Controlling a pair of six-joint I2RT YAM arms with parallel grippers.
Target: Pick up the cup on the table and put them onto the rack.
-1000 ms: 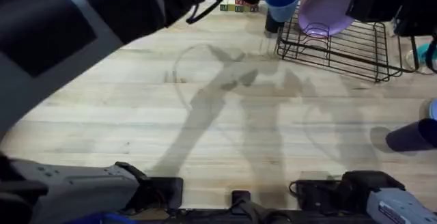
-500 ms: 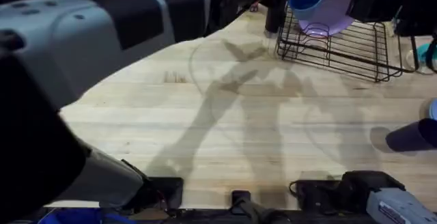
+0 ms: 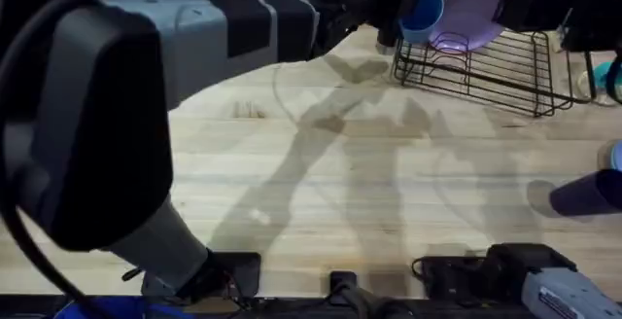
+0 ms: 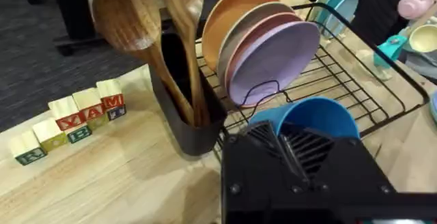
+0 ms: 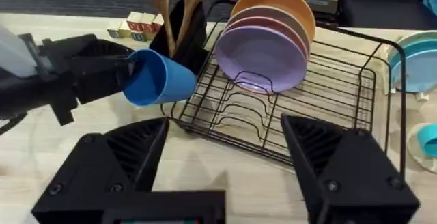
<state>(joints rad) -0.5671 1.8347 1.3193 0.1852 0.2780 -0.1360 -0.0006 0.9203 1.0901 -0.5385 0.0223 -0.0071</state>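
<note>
left jaws clamped on the cup, held tilted in the air at the rack's near corner, above the bench. cup mouth faces back toward the left jaws; its base sticks out toward the rack. left arm looms large and blurred under the overhead camera, covering the far left bench. right jaws spread wide, holding nothing, pointed at the rack. plates stand in the slots, partly overlapping. wooden spoons in a dark holder beside the rack, tops cut off.
</note>
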